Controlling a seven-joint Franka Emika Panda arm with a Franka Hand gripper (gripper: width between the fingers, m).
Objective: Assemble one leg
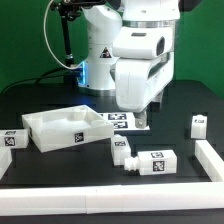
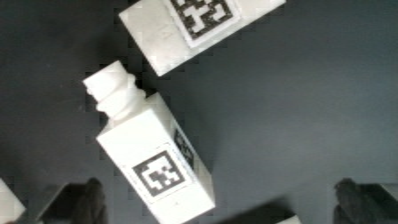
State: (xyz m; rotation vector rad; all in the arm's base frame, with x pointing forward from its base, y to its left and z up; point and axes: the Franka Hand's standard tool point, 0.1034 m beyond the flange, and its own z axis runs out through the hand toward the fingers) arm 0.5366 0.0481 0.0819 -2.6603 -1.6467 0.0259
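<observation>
Several white legs lie on the black table. In the exterior view, two lie close together in front of the arm, one (image 1: 122,148) near the tray-like top and one (image 1: 156,162) nearer the front. In the wrist view one leg (image 2: 153,150) lies flat, its ribbed peg end pointing away from the fingers and its tag facing up. My gripper (image 1: 141,122) (image 2: 222,205) is open and empty, hovering above the table. The leg's tag end lies below the jaws, nearer one finger (image 2: 80,200). A second tagged white block (image 2: 192,28) lies beyond the peg.
The large white tray-like top (image 1: 40,126) sits at the exterior view's left. The marker board (image 1: 120,120) lies behind it, under the arm. Single legs lie at the far left (image 1: 13,138) and the far right (image 1: 198,124). A white wall (image 1: 100,190) borders the front.
</observation>
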